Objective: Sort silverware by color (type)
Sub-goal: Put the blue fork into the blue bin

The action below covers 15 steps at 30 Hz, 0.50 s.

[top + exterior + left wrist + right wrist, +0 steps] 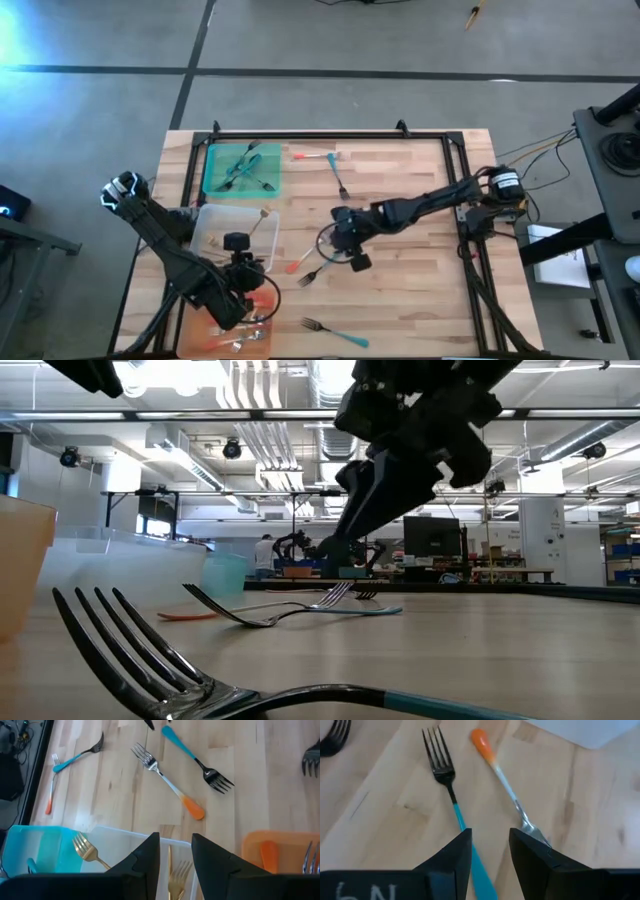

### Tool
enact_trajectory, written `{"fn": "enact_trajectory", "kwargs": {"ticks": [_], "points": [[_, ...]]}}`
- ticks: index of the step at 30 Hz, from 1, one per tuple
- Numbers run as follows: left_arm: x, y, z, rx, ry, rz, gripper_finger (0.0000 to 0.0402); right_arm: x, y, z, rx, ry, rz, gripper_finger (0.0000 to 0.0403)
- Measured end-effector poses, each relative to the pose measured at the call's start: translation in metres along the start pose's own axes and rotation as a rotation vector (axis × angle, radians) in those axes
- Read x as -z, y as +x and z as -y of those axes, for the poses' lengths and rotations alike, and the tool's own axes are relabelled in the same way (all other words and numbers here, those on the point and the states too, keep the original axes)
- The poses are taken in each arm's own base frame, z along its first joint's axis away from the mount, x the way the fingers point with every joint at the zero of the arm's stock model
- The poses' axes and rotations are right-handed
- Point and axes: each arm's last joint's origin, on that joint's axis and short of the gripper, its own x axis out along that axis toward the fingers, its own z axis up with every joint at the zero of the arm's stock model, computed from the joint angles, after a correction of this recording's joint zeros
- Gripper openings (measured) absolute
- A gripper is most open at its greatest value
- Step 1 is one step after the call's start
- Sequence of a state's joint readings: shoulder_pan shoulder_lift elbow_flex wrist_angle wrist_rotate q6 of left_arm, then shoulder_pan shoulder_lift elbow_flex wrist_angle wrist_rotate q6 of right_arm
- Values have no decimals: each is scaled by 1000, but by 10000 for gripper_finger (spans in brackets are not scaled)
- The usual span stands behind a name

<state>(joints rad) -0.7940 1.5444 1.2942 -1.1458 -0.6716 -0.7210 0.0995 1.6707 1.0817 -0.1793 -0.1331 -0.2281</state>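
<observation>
My right gripper (345,252) hangs open over the middle of the table. In the right wrist view its fingers (490,852) stand either side of a teal-handled fork (454,802) with dark tines, and a silver fork with an orange handle tip (502,780) lies beside it. In the low view the gripper (345,540) is above the table. My left gripper (175,852) is open over the clear tray (215,235), which holds gold forks (86,851). The green tray (240,170) holds teal forks. The orange tray (235,335) holds orange-handled forks.
More forks lie flat on the wood: an orange-handled one (315,156) and a teal one (340,180) near the far edge, and a teal one (335,332) near the near edge, which is large in the low view's foreground (150,670). A black frame (330,135) borders the table.
</observation>
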Motion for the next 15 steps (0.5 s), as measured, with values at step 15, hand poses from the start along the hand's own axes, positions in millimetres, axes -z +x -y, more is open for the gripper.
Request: {"fn": "enact_trajectory", "kwargs": {"ticks": [15], "points": [[1, -1, 1, 9, -1, -3, 96, 2, 59, -8, -93, -51, -42, 123]]}}
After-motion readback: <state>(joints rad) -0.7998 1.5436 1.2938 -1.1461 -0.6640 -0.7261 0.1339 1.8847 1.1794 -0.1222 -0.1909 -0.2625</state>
